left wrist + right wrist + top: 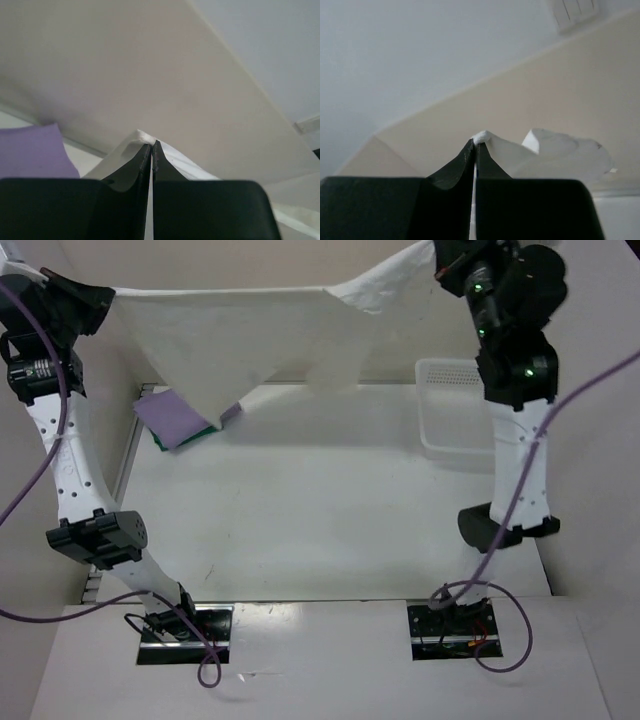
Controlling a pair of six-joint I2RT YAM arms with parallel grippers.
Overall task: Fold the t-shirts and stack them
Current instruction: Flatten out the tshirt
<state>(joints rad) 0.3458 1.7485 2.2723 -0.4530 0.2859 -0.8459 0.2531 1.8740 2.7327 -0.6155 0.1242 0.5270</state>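
The cream-white t-shirt hangs stretched in the air between both grippers, above the far part of the table. My left gripper is shut on its left corner; the pinched cloth shows at the fingertips in the left wrist view. My right gripper is shut on its right corner, seen in the right wrist view. The lavender-purple t-shirt lies folded at the far left on top of the green t-shirt, of which only an edge shows. The lavender one also shows in the left wrist view.
A white perforated plastic basket stands at the far right of the table, partly behind the right arm. Beige walls enclose the table at the back and both sides. The arm bases sit at the near edge.
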